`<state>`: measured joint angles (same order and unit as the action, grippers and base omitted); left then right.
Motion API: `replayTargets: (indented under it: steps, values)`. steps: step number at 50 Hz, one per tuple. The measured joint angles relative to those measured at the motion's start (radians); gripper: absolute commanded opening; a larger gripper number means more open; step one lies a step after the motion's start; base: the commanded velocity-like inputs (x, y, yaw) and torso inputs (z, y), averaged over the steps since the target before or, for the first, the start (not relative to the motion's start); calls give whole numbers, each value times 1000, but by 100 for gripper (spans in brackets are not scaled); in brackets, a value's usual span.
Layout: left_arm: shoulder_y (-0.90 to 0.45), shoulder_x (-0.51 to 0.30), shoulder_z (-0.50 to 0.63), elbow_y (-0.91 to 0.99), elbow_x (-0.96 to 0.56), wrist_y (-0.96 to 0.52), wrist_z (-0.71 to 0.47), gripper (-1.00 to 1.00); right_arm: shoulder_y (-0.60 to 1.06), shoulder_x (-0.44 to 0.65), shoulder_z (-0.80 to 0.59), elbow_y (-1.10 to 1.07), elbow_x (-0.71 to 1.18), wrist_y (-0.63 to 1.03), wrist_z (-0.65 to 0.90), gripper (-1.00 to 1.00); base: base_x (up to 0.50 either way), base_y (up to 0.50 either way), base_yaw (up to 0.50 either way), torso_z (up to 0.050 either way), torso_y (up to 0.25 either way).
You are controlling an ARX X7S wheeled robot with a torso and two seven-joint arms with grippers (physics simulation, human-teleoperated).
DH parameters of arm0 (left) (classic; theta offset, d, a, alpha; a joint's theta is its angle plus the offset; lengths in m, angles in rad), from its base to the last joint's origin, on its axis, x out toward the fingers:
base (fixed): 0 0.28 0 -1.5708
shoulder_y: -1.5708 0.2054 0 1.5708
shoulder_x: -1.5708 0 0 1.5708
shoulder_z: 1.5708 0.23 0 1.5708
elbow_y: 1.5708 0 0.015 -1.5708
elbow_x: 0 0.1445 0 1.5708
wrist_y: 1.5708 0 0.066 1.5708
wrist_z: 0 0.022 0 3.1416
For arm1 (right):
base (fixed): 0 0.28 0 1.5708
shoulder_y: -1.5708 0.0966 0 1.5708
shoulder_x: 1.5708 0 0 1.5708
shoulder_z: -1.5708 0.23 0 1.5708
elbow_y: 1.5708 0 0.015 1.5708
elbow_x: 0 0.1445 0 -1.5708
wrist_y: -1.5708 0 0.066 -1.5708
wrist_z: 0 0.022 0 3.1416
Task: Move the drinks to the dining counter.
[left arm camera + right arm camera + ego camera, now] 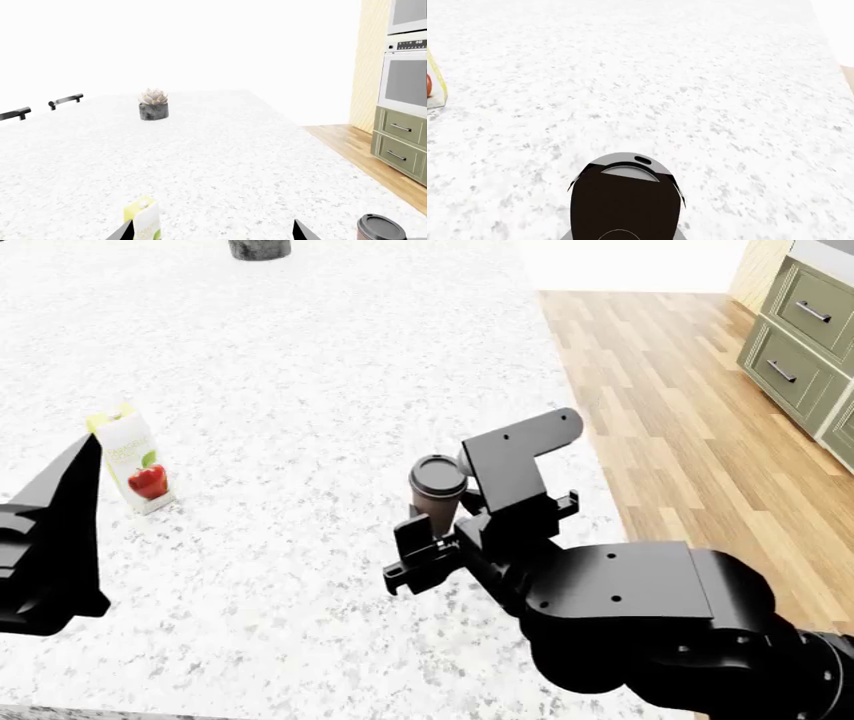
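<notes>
A yellow-and-white juice carton (134, 460) with a red apple picture stands upright on the white grey-speckled dining counter (294, 360). My left gripper (213, 234) is open and empty. The carton (143, 220) stands just inside one of its fingertips (123, 232), apart from it. My right gripper (454, 525) is shut on the dark brown paper cup (438, 490) with its black lid, held upright near the counter's right edge. The cup (624, 200) fills the space between the jaws, and its base is hidden. The cup also shows in the left wrist view (380, 230).
A succulent in a grey pot (153, 105) stands far back on the counter. Black chair backs (65, 100) show past its left side. Wood floor (667, 390), green drawers (801, 330) and a wall oven (407, 75) lie to the right.
</notes>
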<state>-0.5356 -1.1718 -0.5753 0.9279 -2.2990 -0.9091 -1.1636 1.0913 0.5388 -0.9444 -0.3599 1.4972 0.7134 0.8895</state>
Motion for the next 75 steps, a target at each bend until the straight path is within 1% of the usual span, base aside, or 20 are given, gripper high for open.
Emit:
replayTargets:
  steps: [2,3,28,52,75]
  values:
    - [-2,-1,4,0,1,1,1,100,0,2,0,-1,1,1,-1,-100,0,0,0,0,0]
    - [-3,-1,5,0,2,2,1,100,0,3,0,-1,2,1,-1,100,0,0,0,0,0]
    - [-4,-1,1,2,-4,1,-3,100,23,12,9,-11,3,18,13,100,0,0,0,0,0]
    - [-11,-6,9,2,-5,6,-3,100,68,28,49,-67,91,22,17,100,0,0,0,0,0]
    - [-19,-18,12,4,-15,13,-9,100,229,91,171,-152,240,7,114,100,0,0,0,0,0]
